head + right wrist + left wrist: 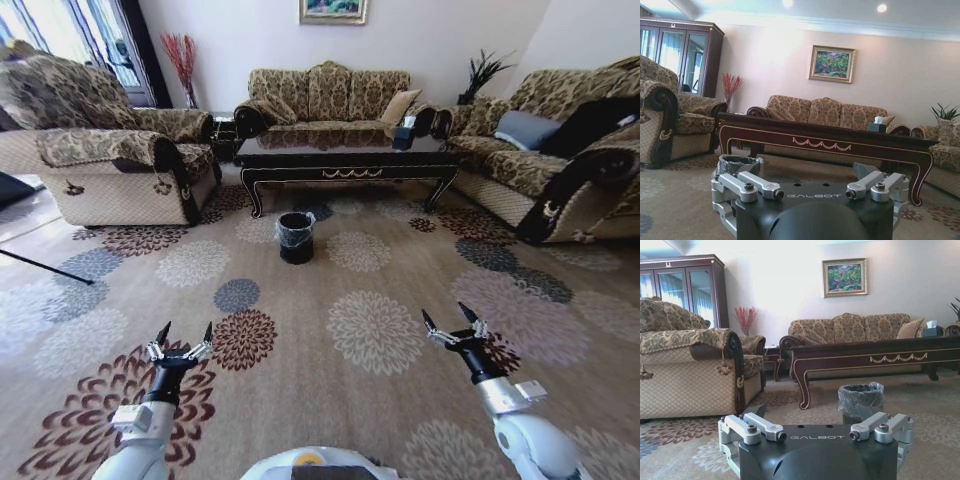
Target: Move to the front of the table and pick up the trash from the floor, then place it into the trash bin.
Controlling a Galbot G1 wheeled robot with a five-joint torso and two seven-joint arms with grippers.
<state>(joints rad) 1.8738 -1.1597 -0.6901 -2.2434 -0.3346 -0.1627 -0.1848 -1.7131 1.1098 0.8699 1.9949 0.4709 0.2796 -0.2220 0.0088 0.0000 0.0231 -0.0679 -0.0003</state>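
Note:
The table [345,160] of dark glossy wood stands across the room in front of the far sofa, and it also appears as table [875,357] and table [825,142]. On the carpet before it stands the black, bag-lined trash bin [296,237], also seen as trash bin [860,400] and trash bin [735,164]. A pale translucent shape [863,169] lies on the floor under the table; I cannot tell whether it is the trash. My left gripper [187,327] and right gripper [445,312] hover open and empty over the near carpet, well short of the bin.
An armchair [110,160] flanks the table on the left and a sofa [545,160] on the right. A tissue box [405,128] sits on the table. A thin dark rod [45,268] lies on the floor at the left. Patterned carpet stretches between me and the bin.

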